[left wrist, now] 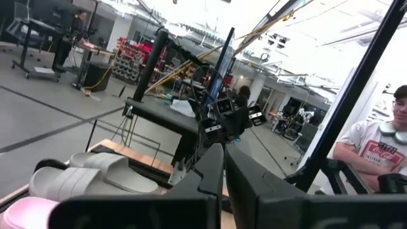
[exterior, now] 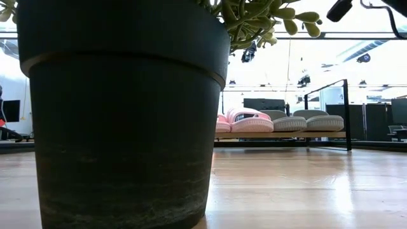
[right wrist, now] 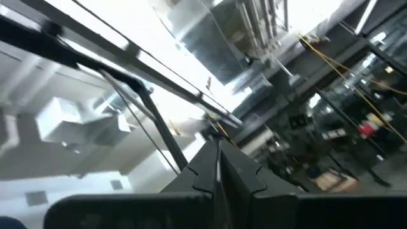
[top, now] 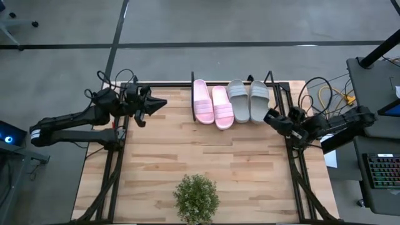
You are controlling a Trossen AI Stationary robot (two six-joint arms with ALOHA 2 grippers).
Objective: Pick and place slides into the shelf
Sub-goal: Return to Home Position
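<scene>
Two pale pink slides [top: 211,103] and two light grey slides [top: 248,100] lie side by side, soles down, on the shelf [top: 194,115] at the table's far middle; the low view shows them in a row [exterior: 280,121] on its board. My left gripper [top: 164,104] is shut and bare above the table's far left, pointing toward the shelf. My right gripper [top: 267,116] is shut and bare just right of the grey slides, near the table's right edge. In the wrist views both fingertip pairs [left wrist: 222,147] [right wrist: 218,145] meet with nothing between them.
A potted plant [top: 196,198] stands at the table's near middle and fills the left of the low view [exterior: 121,114]. Black frame rails [top: 115,162] run along both table sides. A person [left wrist: 375,146] sits beyond the table's right side. Bare planks lie between shelf and plant.
</scene>
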